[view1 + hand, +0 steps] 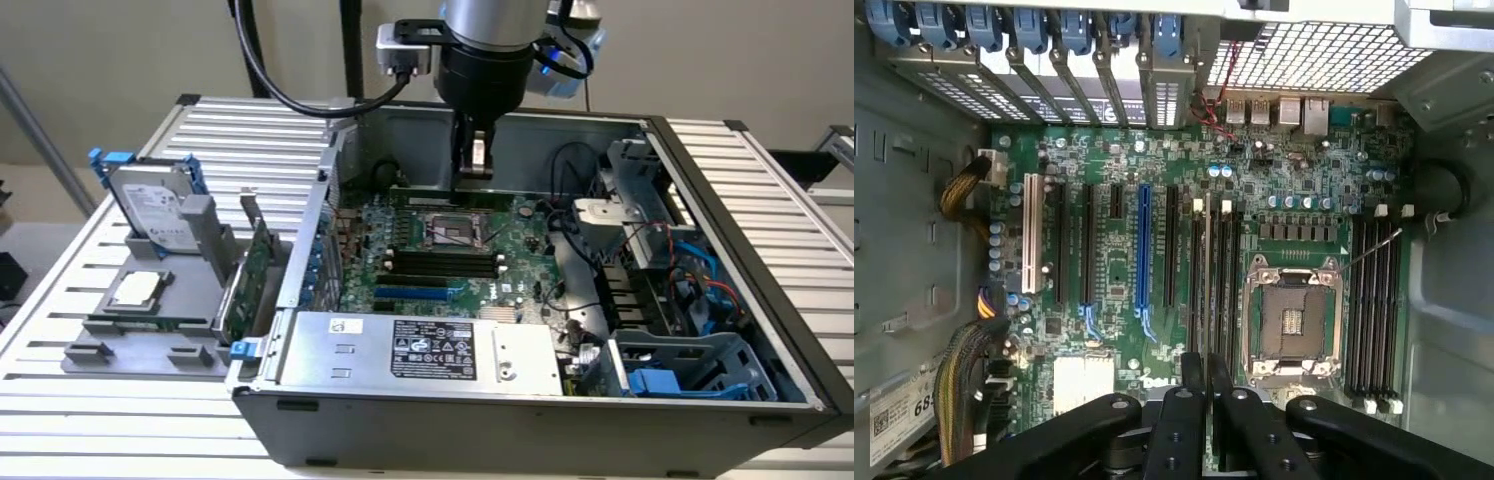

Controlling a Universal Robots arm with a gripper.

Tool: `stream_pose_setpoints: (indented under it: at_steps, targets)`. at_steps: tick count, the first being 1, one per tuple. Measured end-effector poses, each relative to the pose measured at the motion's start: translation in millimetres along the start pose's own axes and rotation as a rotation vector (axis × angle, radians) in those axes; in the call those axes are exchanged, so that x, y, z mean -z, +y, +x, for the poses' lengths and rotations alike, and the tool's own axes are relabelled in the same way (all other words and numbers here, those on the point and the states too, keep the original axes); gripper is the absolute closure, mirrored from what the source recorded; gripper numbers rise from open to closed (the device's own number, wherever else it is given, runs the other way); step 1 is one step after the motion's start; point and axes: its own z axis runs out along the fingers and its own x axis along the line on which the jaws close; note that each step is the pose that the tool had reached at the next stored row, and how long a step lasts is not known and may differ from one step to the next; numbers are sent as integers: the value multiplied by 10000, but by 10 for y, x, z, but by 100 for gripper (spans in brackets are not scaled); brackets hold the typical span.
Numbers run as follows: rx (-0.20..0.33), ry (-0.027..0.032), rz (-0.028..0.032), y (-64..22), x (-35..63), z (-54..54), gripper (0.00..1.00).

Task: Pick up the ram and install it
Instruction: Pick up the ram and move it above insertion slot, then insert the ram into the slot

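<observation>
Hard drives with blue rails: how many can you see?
1. The hard drive stands upright in the grey holder at the exterior view's left, outside the computer case. More could be hidden inside the case's drive cages.

Slatted metal counter. Carries an open computer case and, just beside it at the exterior view's left, a grey rack of parts.
</observation>
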Motion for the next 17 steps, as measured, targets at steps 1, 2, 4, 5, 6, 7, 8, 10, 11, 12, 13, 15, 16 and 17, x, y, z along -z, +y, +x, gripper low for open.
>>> stream_pose_setpoints:
  at_steps: [1, 2, 4, 5, 6, 7, 8, 10, 11, 12, 13, 15, 16, 17]
  targets:
    - [0, 0, 0, 0, 0, 0, 100]
    - [0, 0, 0, 0, 0, 0, 100]
    - [0, 0, -1, 0, 0, 0, 100]
    - [0, 0, -1, 0, 0, 0, 100]
    - [0, 0, -1, 0, 0, 0, 100]
    - [0, 1, -1, 0, 0, 0, 100]
    - [0, 0, -1, 0, 0, 0, 100]
    - [0, 1, 0, 0, 0, 0, 100]
    - [0, 0, 0, 0, 0, 0, 100]
    - [0, 0, -1, 0, 0, 0, 100]
    - [0, 0, 0, 0, 0, 0, 100]
    - [0, 0, 0, 0, 0, 0, 100]
    - [0, 0, 0, 0, 0, -1, 100]
    - [0, -1, 0, -1, -4, -2, 100]
